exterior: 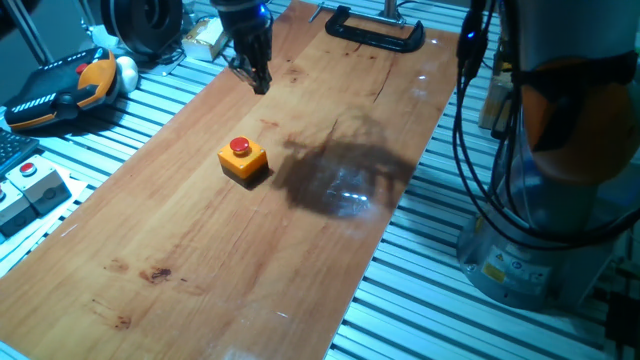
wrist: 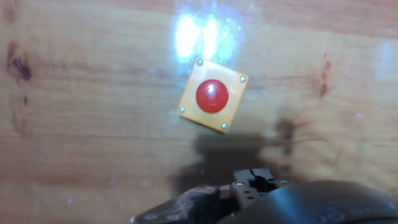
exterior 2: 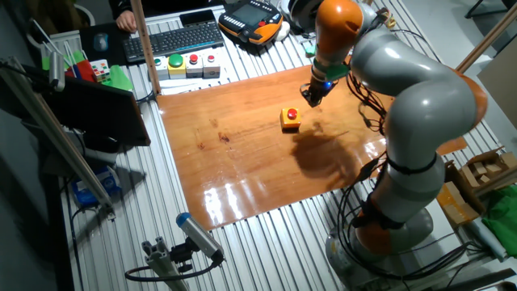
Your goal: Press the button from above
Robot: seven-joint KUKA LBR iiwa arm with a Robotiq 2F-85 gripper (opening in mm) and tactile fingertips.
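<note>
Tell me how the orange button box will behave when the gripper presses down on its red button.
The orange box sits flat on the wooden board, squat and square, so it probably won't tip. It looks rigid. Nothing visibly fixes it down, and the board looks glossy, so an off-centre press on the red button might slide it.

Red button [wrist: 212, 96], orange-yellow box [wrist: 230, 112], brown wood-grain table [exterior: 200, 240].

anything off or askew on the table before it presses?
Nothing damaged or spilled. The button box sits rotated, its edges skewed against the wood grain of the table in the hand view. The gripper hangs above the board, off to one side of it.
</note>
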